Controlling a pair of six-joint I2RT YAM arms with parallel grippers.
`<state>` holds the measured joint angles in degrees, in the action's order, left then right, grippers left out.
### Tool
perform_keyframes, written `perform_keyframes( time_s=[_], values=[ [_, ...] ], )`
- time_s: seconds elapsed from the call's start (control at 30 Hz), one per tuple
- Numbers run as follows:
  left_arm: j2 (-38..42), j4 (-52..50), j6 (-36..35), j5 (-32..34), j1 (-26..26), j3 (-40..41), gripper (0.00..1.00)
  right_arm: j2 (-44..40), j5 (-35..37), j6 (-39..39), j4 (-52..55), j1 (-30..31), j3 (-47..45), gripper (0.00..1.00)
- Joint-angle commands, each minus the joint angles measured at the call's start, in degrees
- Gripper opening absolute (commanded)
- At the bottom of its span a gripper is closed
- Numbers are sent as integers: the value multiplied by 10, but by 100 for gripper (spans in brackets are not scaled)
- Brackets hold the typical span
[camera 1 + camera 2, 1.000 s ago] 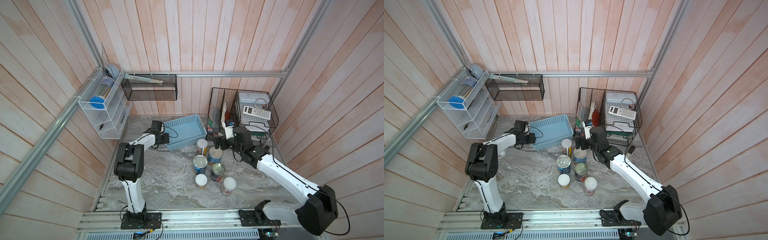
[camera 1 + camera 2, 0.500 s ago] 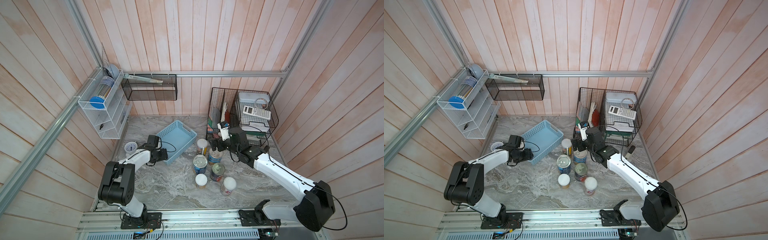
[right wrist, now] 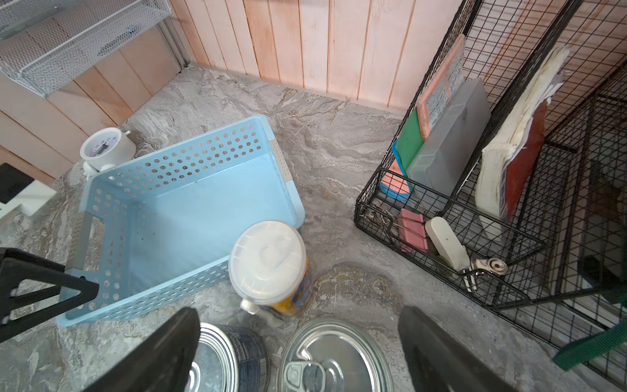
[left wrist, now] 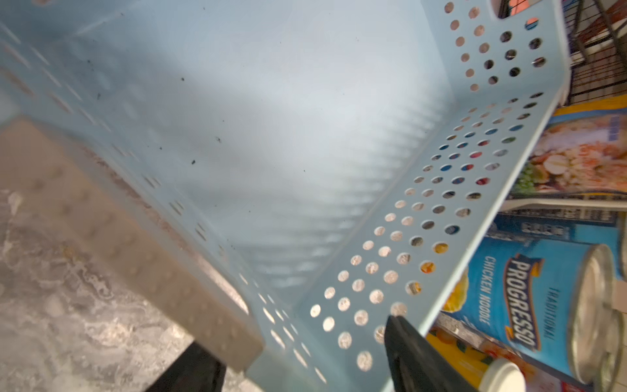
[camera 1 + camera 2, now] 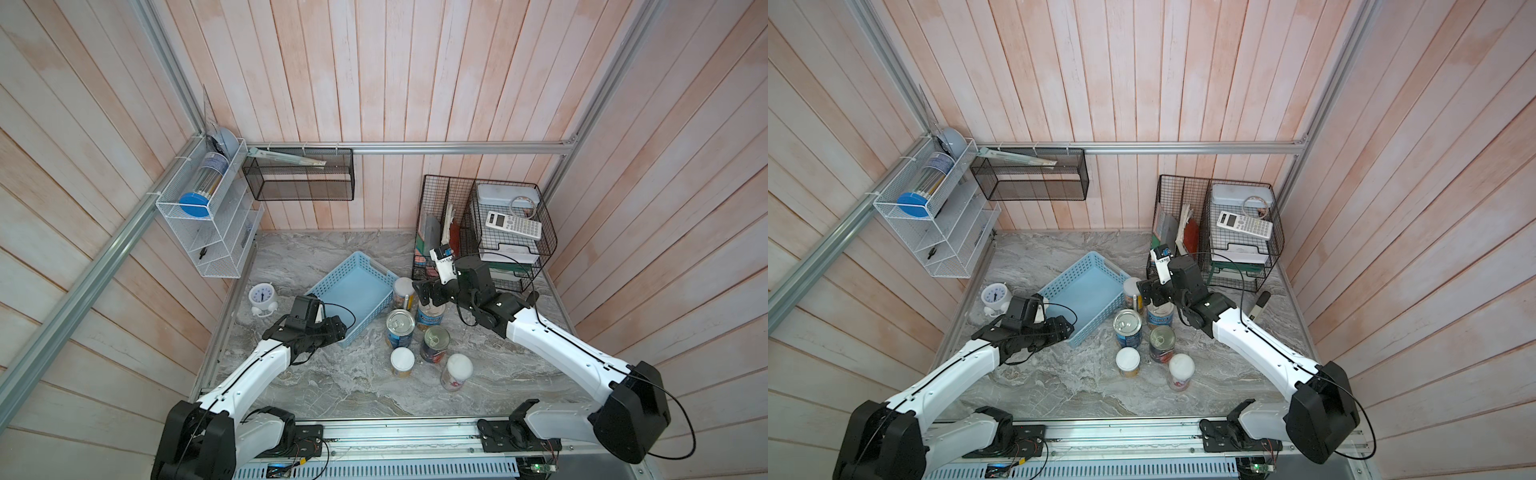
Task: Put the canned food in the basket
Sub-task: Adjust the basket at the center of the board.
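In both top views: showing the left claw [image 5: 338, 329] straddling the nearest corner of the empty, light blue, hole-dotted basket [image 5: 353, 286]; showing the right claw [image 5: 1152, 295] hanging wide apart and empty, six upright cans [image 5: 401, 328] beneath and near it, outside the basket.

Left wrist: bracketing the basket corner with both fingers [image 4: 407, 349]; squeezing or not, impossible to tell.

Right wrist: gaping above a silver pull-tab tin [image 3: 332, 359], white-lidded can [image 3: 268, 261] just ahead.

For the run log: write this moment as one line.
basket empty | six cans outside it | left gripper straddling basket corner, grip unclear | right gripper open over pull-tab can, holding nothing
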<state>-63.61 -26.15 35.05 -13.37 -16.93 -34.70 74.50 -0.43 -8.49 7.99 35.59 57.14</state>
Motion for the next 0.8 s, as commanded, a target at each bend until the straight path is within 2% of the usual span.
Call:
perform_keyframes(
  time_s=[0.0, 0.1, 0.2, 0.33, 0.43, 0.53, 0.63, 0.77],
  values=[
    [37, -16, 47, -24, -6, 18, 78, -8, -12, 6, -1, 4, -13, 98],
    [94, -19, 69, -8, -10, -23, 80, -8, -18, 4, -8, 4, -14, 98],
    [89, -31, 38, 36, -11, -104, 83, -6, -31, -2, -20, 4, -14, 98],
    [-29, -56, -65, 84, 3, -231, 83, -3, -38, -11, -26, 6, -13, 98],
    [-122, -29, -116, 122, 37, -303, 83, -8, -30, -15, -22, 7, -18, 98],
    [-200, 20, -128, 97, 85, -360, 78, -18, -30, -17, -18, 7, -27, 98],
    [-270, 25, -174, 108, 88, -417, 75, -24, -31, -18, -10, 7, -34, 98],
    [-351, -20, -242, 58, 86, -474, 76, -25, -33, -17, -8, 7, -42, 98]
  ],
)
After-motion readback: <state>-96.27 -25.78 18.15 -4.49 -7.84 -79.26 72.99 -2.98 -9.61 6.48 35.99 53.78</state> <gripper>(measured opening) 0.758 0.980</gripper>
